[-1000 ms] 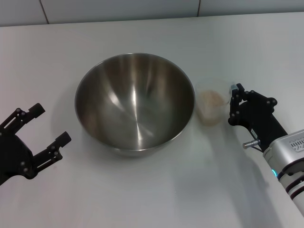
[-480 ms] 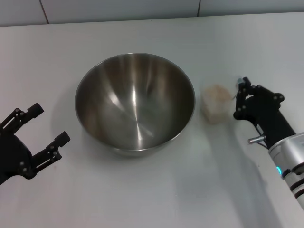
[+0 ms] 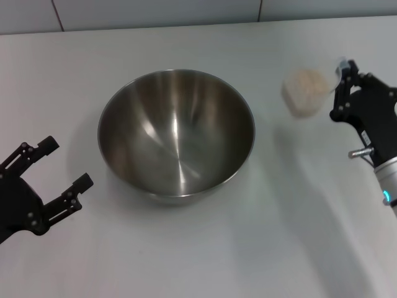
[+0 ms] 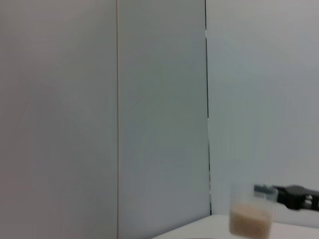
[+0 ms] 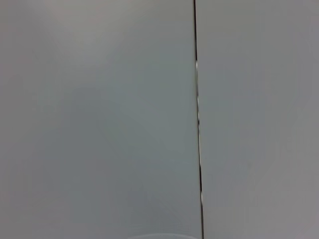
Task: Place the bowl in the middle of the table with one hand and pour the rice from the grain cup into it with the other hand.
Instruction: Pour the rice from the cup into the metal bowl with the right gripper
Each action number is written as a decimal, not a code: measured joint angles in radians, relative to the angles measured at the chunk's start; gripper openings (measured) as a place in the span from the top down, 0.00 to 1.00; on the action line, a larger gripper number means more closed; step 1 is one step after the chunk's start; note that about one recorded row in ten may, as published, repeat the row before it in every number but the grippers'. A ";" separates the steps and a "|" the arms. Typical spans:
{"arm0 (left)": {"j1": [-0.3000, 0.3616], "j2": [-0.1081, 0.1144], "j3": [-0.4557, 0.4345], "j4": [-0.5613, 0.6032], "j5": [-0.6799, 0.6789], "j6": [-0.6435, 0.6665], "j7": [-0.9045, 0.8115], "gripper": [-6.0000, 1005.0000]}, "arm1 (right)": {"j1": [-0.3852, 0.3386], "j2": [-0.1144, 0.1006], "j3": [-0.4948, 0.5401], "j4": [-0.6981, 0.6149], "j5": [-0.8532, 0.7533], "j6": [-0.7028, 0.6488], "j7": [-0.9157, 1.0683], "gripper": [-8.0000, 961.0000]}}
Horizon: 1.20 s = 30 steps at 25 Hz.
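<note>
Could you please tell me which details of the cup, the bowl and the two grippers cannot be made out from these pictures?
- Right gripper: in the head view its fingertips merge with the grain cup rim, so the grip itself is unclear; its own wrist view shows only wall.
- Rice: the left wrist view blurs single grains.
- Bowl: its base is hidden by its own wall.
- Left gripper: the head view's edge cuts off its arm.

One large round stainless-steel bowl point(image 3: 176, 135) stands on one plain white table point(image 3: 205, 248). One small clear plastic grain cup point(image 3: 305, 92), to the bowl's right, holds one heap of off-white rice point(image 3: 305, 82). Two black two-fingered grippers flank the bowl: left gripper point(image 3: 53, 171), right gripper point(image 3: 342, 79).
</note>
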 joint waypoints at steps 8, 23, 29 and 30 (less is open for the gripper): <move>0.006 0.000 0.008 0.000 0.002 -0.005 0.000 0.16 | 0.035 0.000 0.017 -0.025 0.003 -0.038 0.023 0.96; 0.004 0.004 0.008 0.001 0.053 -0.035 0.000 0.16 | 0.110 -0.002 -0.009 -0.078 -0.212 -0.039 0.135 0.96; 0.000 0.009 0.014 0.006 0.080 -0.052 -0.005 0.16 | 0.181 -0.001 -0.011 -0.105 -0.372 -0.001 0.167 0.96; 0.000 0.009 0.015 0.007 0.081 -0.052 -0.008 0.16 | 0.191 -0.001 -0.011 -0.109 -0.386 0.007 0.183 0.96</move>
